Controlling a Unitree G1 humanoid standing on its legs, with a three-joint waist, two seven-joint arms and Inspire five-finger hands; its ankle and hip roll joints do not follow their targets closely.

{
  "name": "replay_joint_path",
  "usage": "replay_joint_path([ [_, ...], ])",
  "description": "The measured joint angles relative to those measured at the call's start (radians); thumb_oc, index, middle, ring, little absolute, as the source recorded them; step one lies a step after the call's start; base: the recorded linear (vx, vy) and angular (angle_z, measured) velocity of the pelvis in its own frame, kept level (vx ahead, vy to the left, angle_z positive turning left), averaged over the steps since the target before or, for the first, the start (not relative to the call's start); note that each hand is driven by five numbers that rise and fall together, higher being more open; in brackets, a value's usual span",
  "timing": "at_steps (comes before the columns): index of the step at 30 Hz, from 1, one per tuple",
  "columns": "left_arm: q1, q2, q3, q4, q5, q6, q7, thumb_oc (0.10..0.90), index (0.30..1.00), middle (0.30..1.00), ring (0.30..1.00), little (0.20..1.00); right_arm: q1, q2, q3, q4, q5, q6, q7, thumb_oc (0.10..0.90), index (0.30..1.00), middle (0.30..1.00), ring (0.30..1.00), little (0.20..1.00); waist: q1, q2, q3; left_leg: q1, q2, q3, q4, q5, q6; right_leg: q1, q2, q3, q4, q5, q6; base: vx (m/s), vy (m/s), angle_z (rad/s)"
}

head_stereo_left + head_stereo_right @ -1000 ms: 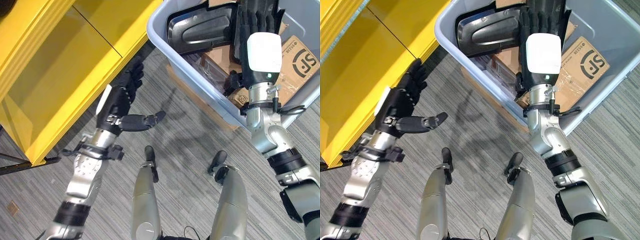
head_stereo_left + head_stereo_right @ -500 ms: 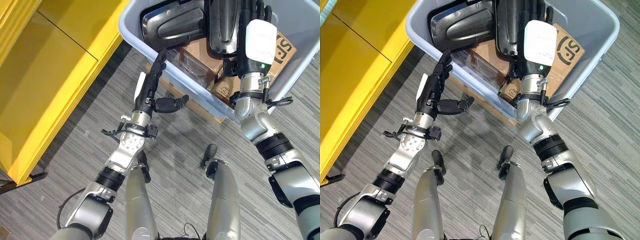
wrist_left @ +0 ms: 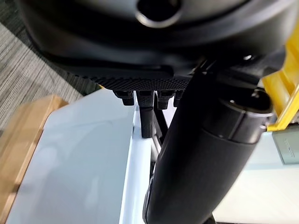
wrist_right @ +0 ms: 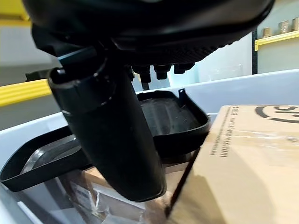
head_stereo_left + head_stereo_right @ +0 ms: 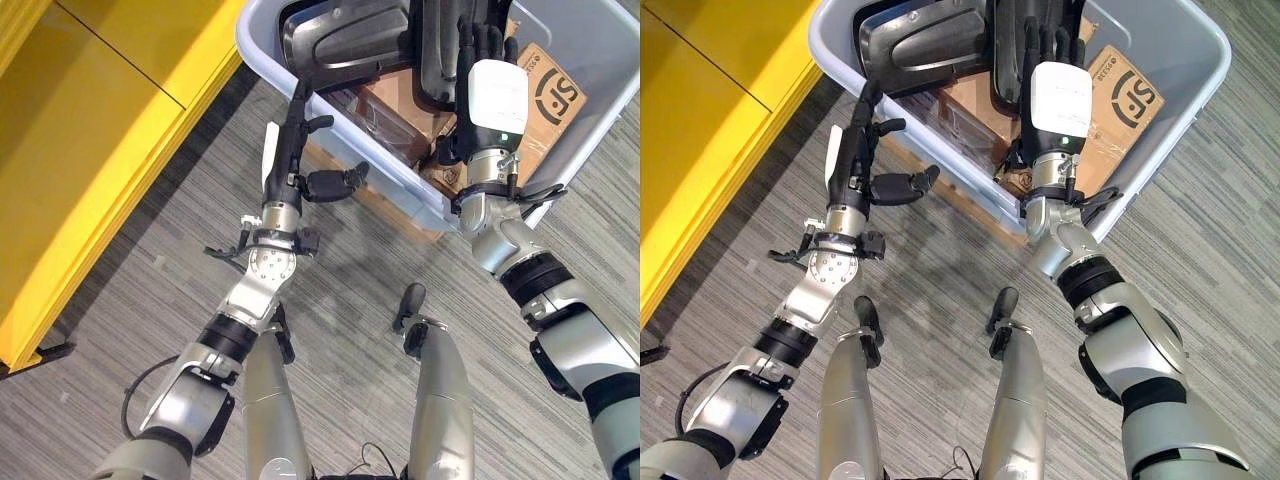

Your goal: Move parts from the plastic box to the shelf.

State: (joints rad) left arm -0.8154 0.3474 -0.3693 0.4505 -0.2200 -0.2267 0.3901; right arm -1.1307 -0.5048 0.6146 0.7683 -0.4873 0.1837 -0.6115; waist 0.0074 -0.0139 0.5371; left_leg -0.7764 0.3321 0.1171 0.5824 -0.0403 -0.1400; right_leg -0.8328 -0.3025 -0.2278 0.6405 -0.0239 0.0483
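Both hands open: left hand (image 5: 290, 150) fingers straight except one at plastic box (image 5: 345, 120) rim, right hand (image 5: 478, 70) over black tray (image 5: 350, 45); judgement: grip tray's opposite edges, lift level

A pale blue-grey rectangular plastic box (image 5: 330, 118) stands on a brown wooden board, open-topped. Inside lie 2 glossy black moulded plastic parts (image 5: 925, 40), overlapping, above brown cardboard cartons (image 5: 1118, 95). Beside it stands the bright yellow metal shelf (image 5: 90, 150).
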Motion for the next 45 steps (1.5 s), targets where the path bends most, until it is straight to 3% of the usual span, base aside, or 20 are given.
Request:
replay_joint_path([
  [10,-0.044,0.023,-0.021,0.034,-0.001,0.001,0.000,0.900,1.000,1.000,1.000,1.000,-0.053,0.032,0.039,0.025,0.020,-0.009,-0.001,0.900,1.000,1.000,1.000,1.000,0.000,-0.012,-0.001,-0.009,-0.002,-0.003,0.013,-0.007,0.010,0.000,-0.004,-0.003,0.001,0.000,0.000,0.00,-0.002,0.00],
  [21,-0.071,0.024,-0.050,0.060,0.001,-0.001,0.017,0.900,1.000,1.000,1.000,1.000,-0.065,0.047,0.040,0.074,0.050,0.027,-0.039,0.900,1.000,1.000,1.000,1.000,0.001,-0.014,-0.001,-0.030,-0.001,-0.017,0.025,-0.006,0.009,-0.002,-0.003,-0.012,0.001,0.002,-0.001,0.00,-0.012,0.02],
  [28,-0.078,0.031,-0.048,0.060,-0.002,-0.004,0.020,0.900,1.000,1.000,1.000,1.000,-0.067,0.047,0.040,0.074,0.111,0.008,-0.041,0.900,1.000,1.000,1.000,1.000,-0.001,-0.014,-0.001,-0.031,-0.001,-0.014,0.024,-0.006,0.009,-0.003,-0.001,-0.013,-0.005,0.005,0.002,0.00,0.000,0.00],
  [31,-0.078,0.031,-0.048,0.060,-0.002,-0.004,0.020,0.900,1.000,1.000,1.000,1.000,-0.067,0.048,0.039,0.067,0.161,-0.030,-0.016,0.900,1.000,1.000,1.000,1.000,-0.001,-0.015,0.000,-0.029,-0.001,-0.013,0.024,-0.007,0.010,-0.003,-0.002,-0.011,-0.004,0.005,0.002,0.00,0.000,0.00],
  [36,-0.077,0.032,-0.039,0.059,-0.002,0.006,0.014,0.900,1.000,1.000,1.000,1.000,-0.055,0.047,0.036,-0.026,0.196,-0.088,0.020,0.900,1.000,1.000,1.000,1.000,-0.005,-0.015,0.000,-0.024,-0.001,-0.012,0.024,-0.007,0.011,-0.003,-0.001,-0.007,0.001,0.005,0.001,0.00,0.000,0.00],
  [45,-0.041,0.031,-0.026,0.013,0.000,0.034,0.011,0.900,1.000,1.000,1.000,1.000,0.029,0.050,-0.053,-0.286,0.236,-0.124,0.043,0.900,1.000,1.000,1.000,1.000,-0.008,-0.027,0.000,-0.006,-0.001,0.004,0.021,-0.008,0.011,0.001,-0.001,0.006,0.006,0.004,0.002,0.00,0.004,-0.01],
])
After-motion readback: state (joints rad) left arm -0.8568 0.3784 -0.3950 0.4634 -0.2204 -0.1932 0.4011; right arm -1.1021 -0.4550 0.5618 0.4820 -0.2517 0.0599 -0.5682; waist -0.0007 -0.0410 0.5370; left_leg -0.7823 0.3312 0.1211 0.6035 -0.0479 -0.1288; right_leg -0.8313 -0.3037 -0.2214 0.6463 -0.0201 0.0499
